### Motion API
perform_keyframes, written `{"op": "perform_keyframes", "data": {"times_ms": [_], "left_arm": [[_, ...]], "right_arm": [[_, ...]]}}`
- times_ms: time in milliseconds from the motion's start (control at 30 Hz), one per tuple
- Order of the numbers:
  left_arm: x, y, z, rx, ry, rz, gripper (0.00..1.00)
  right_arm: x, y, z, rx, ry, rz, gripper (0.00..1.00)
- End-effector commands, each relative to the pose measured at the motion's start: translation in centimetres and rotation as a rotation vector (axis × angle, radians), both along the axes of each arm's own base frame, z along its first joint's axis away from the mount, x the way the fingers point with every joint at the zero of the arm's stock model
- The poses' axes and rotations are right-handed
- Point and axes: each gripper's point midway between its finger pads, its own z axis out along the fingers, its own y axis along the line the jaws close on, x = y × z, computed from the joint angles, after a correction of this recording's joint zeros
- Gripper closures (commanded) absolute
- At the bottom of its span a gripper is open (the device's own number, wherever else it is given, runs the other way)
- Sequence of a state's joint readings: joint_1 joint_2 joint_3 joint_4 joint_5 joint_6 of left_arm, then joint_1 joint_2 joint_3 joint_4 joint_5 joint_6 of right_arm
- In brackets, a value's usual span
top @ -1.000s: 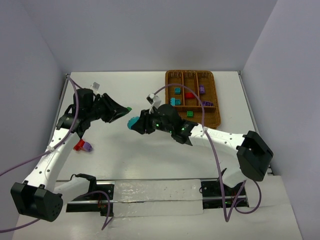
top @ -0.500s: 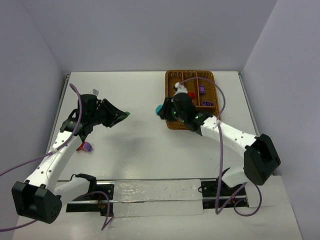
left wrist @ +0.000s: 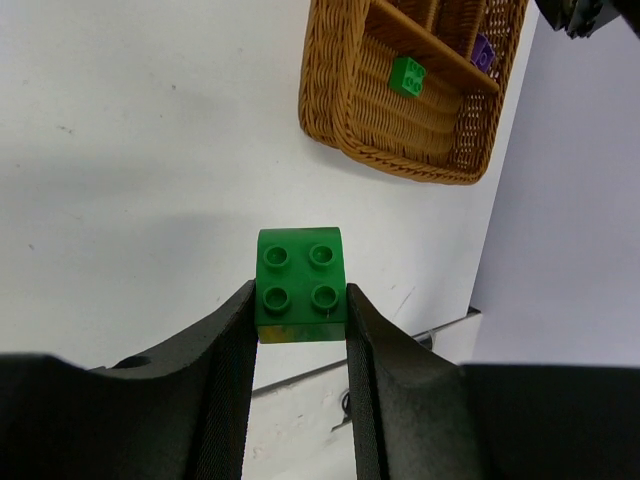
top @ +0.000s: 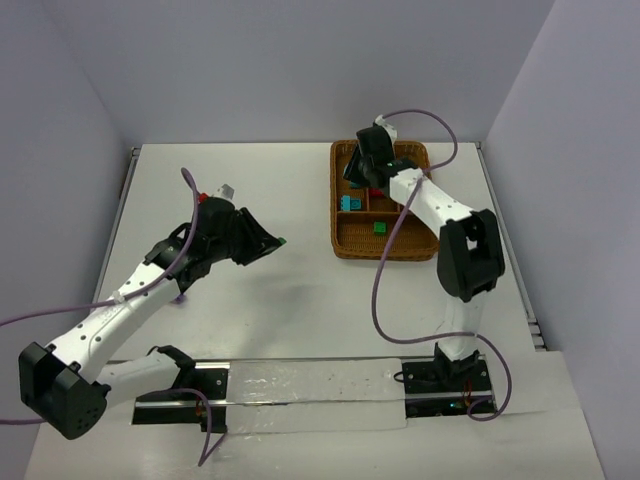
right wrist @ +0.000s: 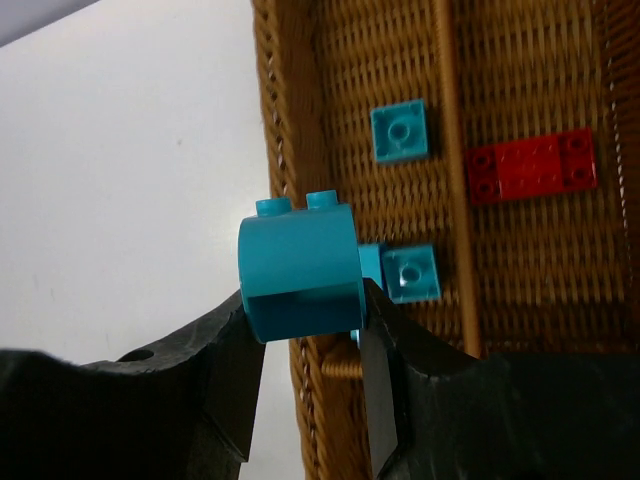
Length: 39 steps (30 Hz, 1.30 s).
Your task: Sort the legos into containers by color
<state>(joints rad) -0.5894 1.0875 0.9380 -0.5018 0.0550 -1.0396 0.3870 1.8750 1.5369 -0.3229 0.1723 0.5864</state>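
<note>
My left gripper [left wrist: 300, 292] is shut on a green lego [left wrist: 300, 270], held above the bare table left of the wicker tray [left wrist: 345, 120]; it shows in the top view [top: 272, 243]. My right gripper [right wrist: 302, 296] is shut on a teal-blue lego [right wrist: 298, 262], held over the tray's left rim [right wrist: 285, 120] by a narrow slot holding three teal legos [right wrist: 400, 130]. A red lego [right wrist: 530, 165] lies in the adjoining slot. A green lego [left wrist: 406, 76] lies in the wide slot and a purple one [left wrist: 483, 52] in a narrow slot.
The tray [top: 345, 240] stands at the back right of the white table. Grey walls enclose the table on three sides. The right arm [top: 440, 215] reaches across the tray's right half. A metal rail [top: 300, 385] runs along the near edge.
My right gripper has carried the teal lego from mid-table back and right to over the tray's left side. My left gripper has moved right toward the tray, still holding the green lego.
</note>
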Motion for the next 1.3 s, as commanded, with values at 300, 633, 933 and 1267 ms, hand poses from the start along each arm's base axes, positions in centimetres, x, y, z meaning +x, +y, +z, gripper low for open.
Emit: {"op": "perform_keyframes", "data": {"times_ms": [300,633,933,1267], "left_arm": [[1.0,-0.5,2.7,-0.009,-0.08,0.005,1.0],[1.7,-2.2,2.4,0.004,-0.082,-0.066,1.0],[6.3,-9.4,1.3,0.096,-0.085,-0.225,1.0],[9.3,-21.9,-3.5,0.143,-0.046,-0.343,1.0]], "right_arm": [[8.2,0.1,-1.5,0.002,0.016,-0.023,0.31],[6.3,-1.1,4.9,-0.024,-0.075,-0.008,0.16],[-6.3,-8.3,10.9,-0.059,-0.17,-0.124,0.13],[-18.3,-15.6,10.0,-0.058,-0.235,-0.263,0.12]]}}
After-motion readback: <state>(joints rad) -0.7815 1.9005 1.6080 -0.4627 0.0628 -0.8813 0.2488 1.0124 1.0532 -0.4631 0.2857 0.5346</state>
